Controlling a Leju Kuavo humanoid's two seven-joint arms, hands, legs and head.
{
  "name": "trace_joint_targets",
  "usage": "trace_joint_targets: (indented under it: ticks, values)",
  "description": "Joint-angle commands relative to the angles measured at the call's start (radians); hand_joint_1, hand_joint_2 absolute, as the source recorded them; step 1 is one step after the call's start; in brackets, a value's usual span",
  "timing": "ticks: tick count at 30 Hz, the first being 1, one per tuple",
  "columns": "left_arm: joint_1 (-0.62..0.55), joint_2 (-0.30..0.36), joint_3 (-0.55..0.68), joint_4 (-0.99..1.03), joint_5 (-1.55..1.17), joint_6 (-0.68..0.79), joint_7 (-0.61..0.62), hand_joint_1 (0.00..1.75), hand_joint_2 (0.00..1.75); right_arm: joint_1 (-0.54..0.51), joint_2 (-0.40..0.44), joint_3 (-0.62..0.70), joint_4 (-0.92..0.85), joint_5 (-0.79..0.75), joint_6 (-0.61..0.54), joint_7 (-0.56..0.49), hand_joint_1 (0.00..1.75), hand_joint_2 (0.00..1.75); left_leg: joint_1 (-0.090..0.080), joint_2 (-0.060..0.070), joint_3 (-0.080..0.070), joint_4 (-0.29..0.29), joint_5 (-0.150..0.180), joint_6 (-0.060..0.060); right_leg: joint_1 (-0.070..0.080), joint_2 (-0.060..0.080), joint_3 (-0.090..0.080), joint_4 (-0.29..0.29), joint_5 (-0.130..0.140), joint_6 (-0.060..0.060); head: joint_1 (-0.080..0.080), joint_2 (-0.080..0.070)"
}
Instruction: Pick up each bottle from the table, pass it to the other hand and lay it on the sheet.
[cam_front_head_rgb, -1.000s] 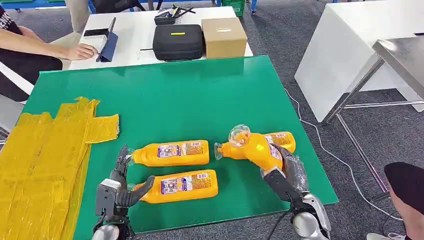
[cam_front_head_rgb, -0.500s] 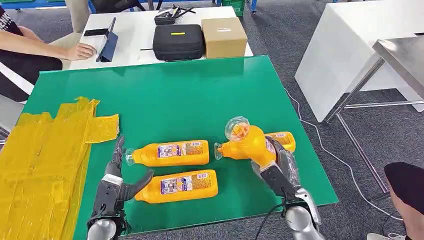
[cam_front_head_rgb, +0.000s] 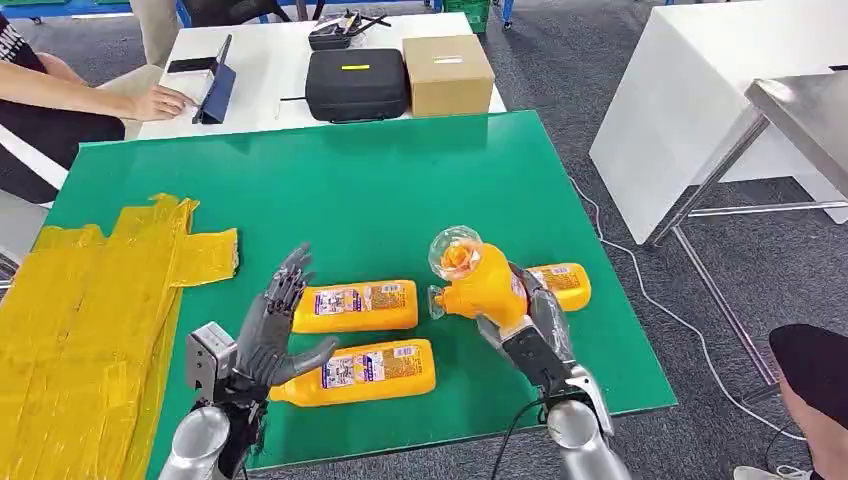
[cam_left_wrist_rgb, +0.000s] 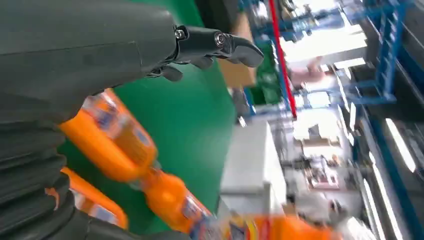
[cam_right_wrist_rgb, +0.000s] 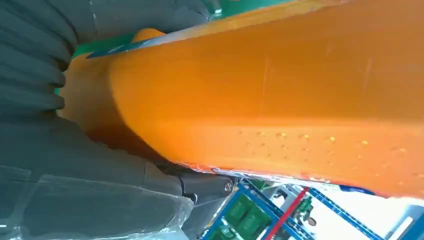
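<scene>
While the right hand (cam_front_head_rgb: 528, 330) grips one orange bottle (cam_front_head_rgb: 480, 282) around its body and holds it tilted up off the green table (cam_front_head_rgb: 400, 190), clear cap toward the camera, the left hand (cam_front_head_rgb: 275, 325) hangs with its fingers spread wide and nothing in them, high over the cap ends of the two bottles that lie side by side on their flats, the farther one (cam_front_head_rgb: 355, 306) and the nearer one (cam_front_head_rgb: 365, 370). A fourth bottle (cam_front_head_rgb: 560, 282) lies behind the raised one, partly hidden by it. The yellow sheet (cam_front_head_rgb: 90, 310) covers the table's left part, well apart from the raised bottle, so the pass to the left hand comes first. The bottles look like stiff plastic, filled with orange liquid, so each is probably fairly heavy and its weight will shift as it tilts. The right wrist view shows droplets on the smooth orange wall (cam_right_wrist_rgb: 280, 105), which suggests a slippery surface. The left hand would best take the raised bottle around the flat, labelled middle of its body rather than at the narrow neck or the round clear cap, which offers little to hold.
</scene>
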Motion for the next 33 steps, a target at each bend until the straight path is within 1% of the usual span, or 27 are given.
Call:
trace_joint_targets:
  ticks: [1, 4, 8, 11, 16, 17, 22, 25, 26, 27, 30, 32, 33]
  values:
    - [-0.15, 0.007, -0.14, 0.102, 0.034, -0.039, 0.038, 0.0, 1.75, -0.115, 0.051, 0.096, 0.141, 0.0, -0.066, 0.002, 1.75, 1.75, 0.0, 0.0, 0.001, -0.001, 0.0, -0.001, 0.0, -0.001, 0.001, 0.0, 0.0, 0.0, 0.0, 0.0]
    - [-0.171, -0.005, -0.168, 0.113, 0.039, -0.037, 0.042, 0.0, 1.75, -0.172, 0.061, 0.112, 0.19, -0.017, -0.089, -0.009, 1.75, 1.75, 0.0, 0.001, 0.0, 0.0, 0.0, -0.001, 0.0, 0.0, 0.0, 0.0, 0.0, 0.0, 0.0, 0.0]
    - [-0.187, -0.007, -0.184, 0.119, 0.05, -0.031, 0.049, 0.0, 1.75, -0.206, 0.068, 0.133, 0.228, -0.032, -0.115, -0.026, 1.75, 1.75, -0.001, 0.002, 0.002, -0.002, 0.0, -0.002, -0.001, 0.0, 0.001, -0.001, 0.0, 0.0, 0.0, 0.0]
    - [-0.213, -0.017, -0.204, 0.127, 0.063, -0.024, 0.063, 0.0, 1.75, -0.245, 0.09, 0.163, 0.266, -0.057, -0.121, -0.035, 1.75, 1.75, 0.0, 0.002, 0.0, -0.001, 0.0, -0.002, 0.0, 0.0, -0.001, 0.0, 0.001, 0.0, 0.0, 0.0]
    - [-0.213, -0.008, -0.227, 0.131, 0.096, 0.001, 0.069, 0.0, 1.75, -0.272, 0.096, 0.215, 0.302, -0.097, -0.117, -0.043, 1.75, 1.75, 0.0, 0.002, 0.0, -0.001, 0.0, -0.001, 0.0, 0.0, 0.0, 0.0, 0.0, 0.0, 0.0, 0.0]
    - [-0.213, -0.008, -0.228, 0.131, 0.096, 0.001, 0.069, 0.0, 1.75, -0.272, 0.098, 0.217, 0.303, -0.099, -0.118, -0.043, 1.75, 1.75, 0.0, 0.002, 0.002, -0.002, 0.0, -0.002, 0.0, 0.0, 0.001, -0.001, 0.0, 0.0, 0.0, 0.0]
    - [-0.211, -0.007, -0.229, 0.133, 0.105, 0.002, 0.068, 0.0, 1.75, -0.274, 0.102, 0.227, 0.311, -0.102, -0.116, -0.045, 1.75, 1.75, 0.0, 0.001, 0.001, -0.001, 0.0, -0.002, 0.0, -0.001, 0.001, -0.001, 0.0, 0.0, 0.0, 0.0]
    - [-0.21, -0.01, -0.234, 0.135, 0.124, -0.001, 0.064, 0.0, 1.75, -0.266, 0.126, 0.282, 0.319, -0.121, -0.084, -0.06, 1.75, 1.75, 0.0, 0.001, 0.0, -0.001, 0.0, -0.001, 0.0, 0.001, -0.001, 0.0, 0.0, 0.0, 0.0, 0.0]
    - [-0.21, -0.012, -0.232, 0.133, 0.127, 0.002, 0.06, 0.0, 1.75, -0.268, 0.131, 0.303, 0.326, -0.126, -0.065, -0.057, 1.75, 1.75, 0.0, 0.002, 0.002, -0.002, 0.0, -0.002, 0.0, 0.0, 0.001, -0.001, 0.0, 0.0, 0.0, 0.0]
    - [-0.211, -0.012, -0.23, 0.129, 0.127, 0.006, 0.057, 0.0, 1.75, -0.269, 0.138, 0.318, 0.331, -0.128, -0.053, -0.055, 1.75, 1.75, 0.0, 0.002, 0.0, -0.001, 0.0, -0.001, 0.0, 0.001, -0.001, 0.0, 0.0, 0.0, 0.0, 0.0]
    - [-0.21, -0.008, -0.21, 0.112, 0.132, 0.025, 0.052, 0.0, 1.75, -0.276, 0.139, 0.388, 0.353, -0.134, -0.002, -0.039, 1.75, 1.75, 0.0, 0.002, -0.001, -0.001, 0.0, -0.001, 0.0, 0.001, -0.001, 0.0, 0.0, 0.0, 0.0, 0.0]
    - [-0.206, -0.001, -0.191, 0.104, 0.137, 0.036, 0.052, 0.0, 1.75, -0.271, 0.135, 0.424, 0.347, -0.156, 0.056, -0.033, 1.75, 1.75, 0.0, 0.002, 0.0, -0.001, 0.0, -0.002, 0.0, 0.001, -0.001, 0.0, 0.0, 0.0, 0.0, 0.0]
    - [-0.203, 0.003, -0.184, 0.101, 0.138, 0.037, 0.052, 0.0, 1.75, -0.264, 0.133, 0.434, 0.336, -0.156, 0.057, -0.032, 1.75, 1.75, 0.0, 0.002, -0.001, -0.001, 0.0, -0.001, 0.0, 0.001, -0.002, 0.0, 0.0, 0.0, 0.0, 0.0]
